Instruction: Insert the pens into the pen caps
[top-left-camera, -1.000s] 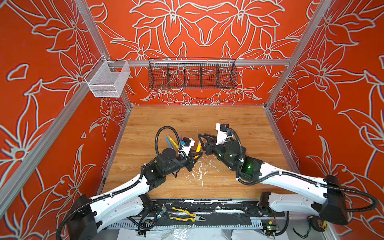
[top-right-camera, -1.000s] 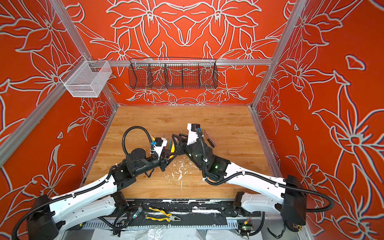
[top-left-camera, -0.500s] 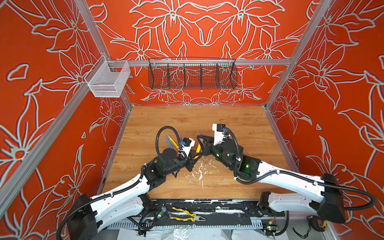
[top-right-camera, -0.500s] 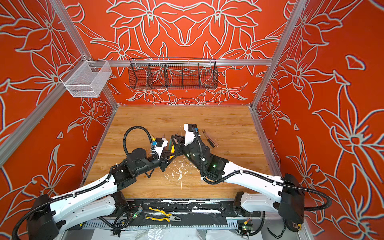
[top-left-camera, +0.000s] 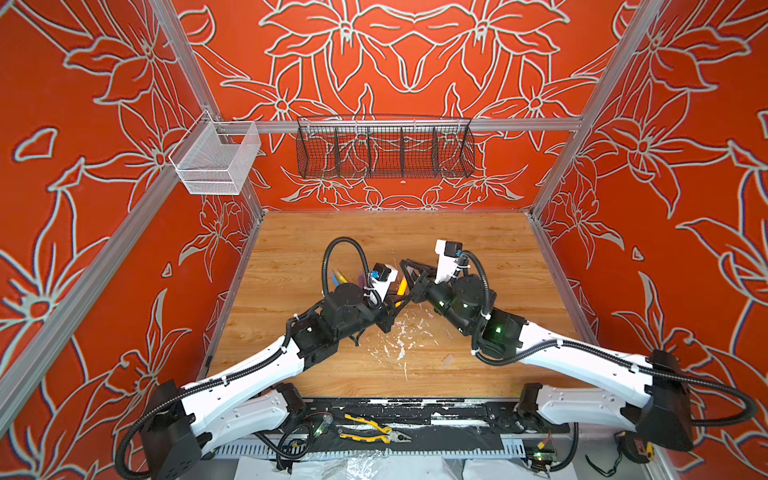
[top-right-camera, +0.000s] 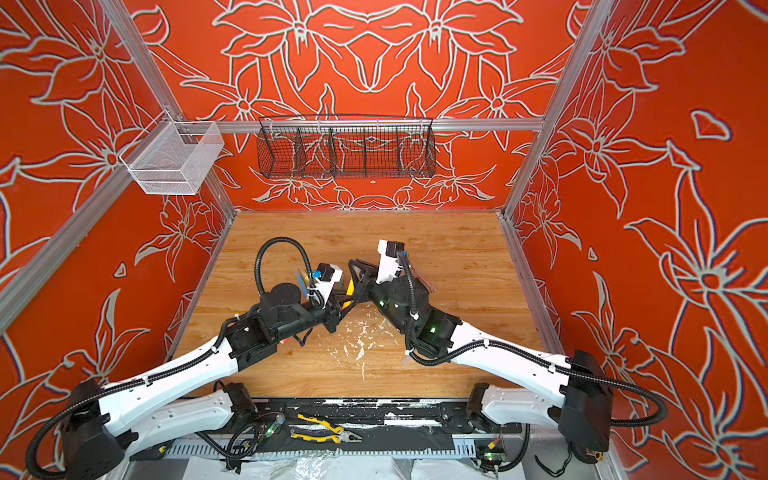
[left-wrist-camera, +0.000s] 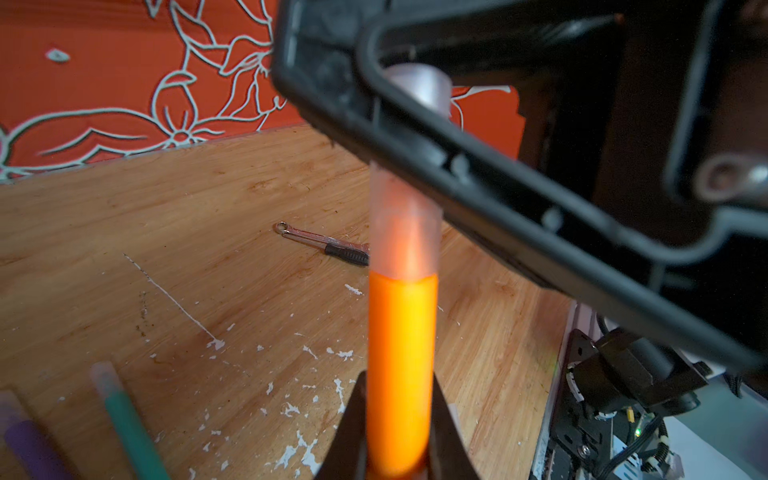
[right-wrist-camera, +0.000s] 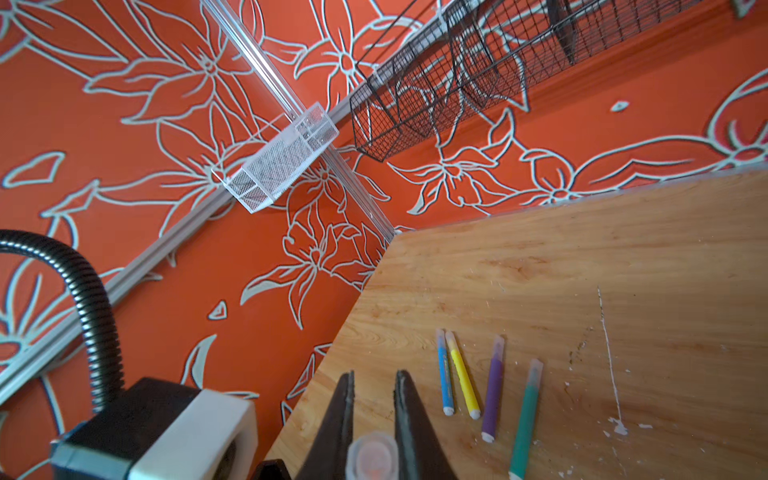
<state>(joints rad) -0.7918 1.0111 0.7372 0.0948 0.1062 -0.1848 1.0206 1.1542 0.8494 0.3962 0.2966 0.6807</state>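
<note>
While clamping the slim orange felt-tip pen (left-wrist-camera: 401, 332) well back from its tip, hold the left gripper (left-wrist-camera: 399, 399) rigid: jaws pressed on the barrel from both sides, pen lifted clear of the scratched wooden tabletop (left-wrist-camera: 166, 232) and aimed at the opposite arm. Judged to be the seating step, with the small clear plastic tube cap (left-wrist-camera: 405, 237) already over the pen's tip, mouth meeting the orange barrel. Push that cap straight along the pen's axis, no sideways lean, to avoid swivelling the barrel in its grip. Brace left, press right, stop at firm resistance. On the other side, right gripper (right-wrist-camera: 372, 409) pinching the cap, fingers (right-wrist-camera: 409, 419) on either side of it, cap sitting deep towards their roots rather than at the tips; likely to squirt out if squeezed off-centre. Let go with the right only once seated.

Cannot tell whether fully home: cap's middle cut off behind the right gripper's black frame in the left wrist view, and the joint masked by both wrists in both top views. Seen sharply only from the right wrist, lying side by side on the table: blue pen (right-wrist-camera: 445, 378), yellow pen (right-wrist-camera: 462, 376), purple pen (right-wrist-camera: 493, 390), green pen (right-wrist-camera: 524, 419), each seemingly wearing a clear cap. Pink-red pen only just showing from under the left forearm. Further right, dark-handled metal tool (left-wrist-camera: 332, 248) partly behind the orange pen, and a pale translucent scrap (top-left-camera: 448, 359) beside the right forearm, perhaps a spare cap, too small to tell.
</note>
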